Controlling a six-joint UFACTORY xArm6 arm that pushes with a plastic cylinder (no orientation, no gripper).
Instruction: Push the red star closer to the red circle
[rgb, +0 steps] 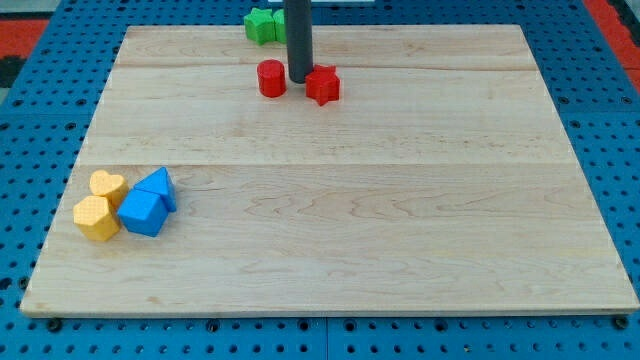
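Pale wooden board (330, 200) on a blue pegboard (40, 120), and relative to the red circle (271, 78) near the top edge, yellow and blue blocks (125, 203) cluster far down-left with open wood between. My tip (299, 79), a bare rod holding nothing, sits just right of the circle. Red star (323, 85) just beyond it; its facing is unclear, green blocks (263, 25) above.

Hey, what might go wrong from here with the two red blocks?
My tip stands between the red circle and the red star, so pushing toward the view's right would likely drive the star away. Circling behind the star may nudge the green blocks at the wooden board's top edge.
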